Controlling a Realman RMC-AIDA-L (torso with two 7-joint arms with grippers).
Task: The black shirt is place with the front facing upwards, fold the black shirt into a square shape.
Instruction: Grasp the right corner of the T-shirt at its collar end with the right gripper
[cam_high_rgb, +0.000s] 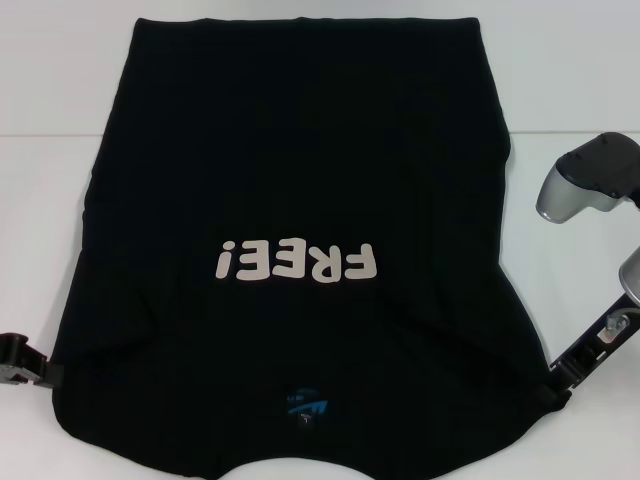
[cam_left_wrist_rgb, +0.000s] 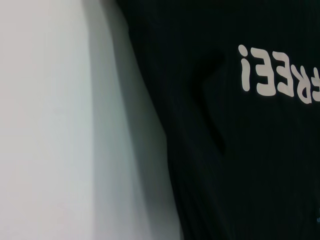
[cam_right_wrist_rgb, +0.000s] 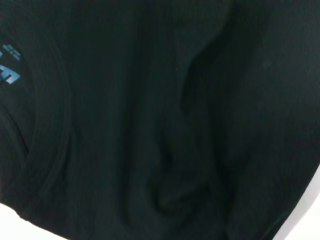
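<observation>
The left gripper's jaws are shut, and the right gripper's are partly open and closing; each meets the black cloth right at the shirt's edge, and the contact is lost against it. The left gripper (cam_high_rgb: 38, 370) sits low at the near left corner of the black shirt (cam_high_rgb: 290, 180), just at its edge beside the shoulder. The right gripper (cam_high_rgb: 560, 395) reaches in at the near right corner, its arm slanting up and away to the right.

The shirt lies spread flat on the white table (cam_high_rgb: 570, 90), front up, filling the middle of the scene. Its collar and small blue neck label (cam_high_rgb: 305, 410) are at the near edge, and the hem is at the far edge. The white "FREE!" print (cam_high_rgb: 295, 262) runs across the chest, reading upside down from the head camera. The sides look tucked in, so the outline is a broad block. Soft creases run through the cloth near both near corners.
</observation>
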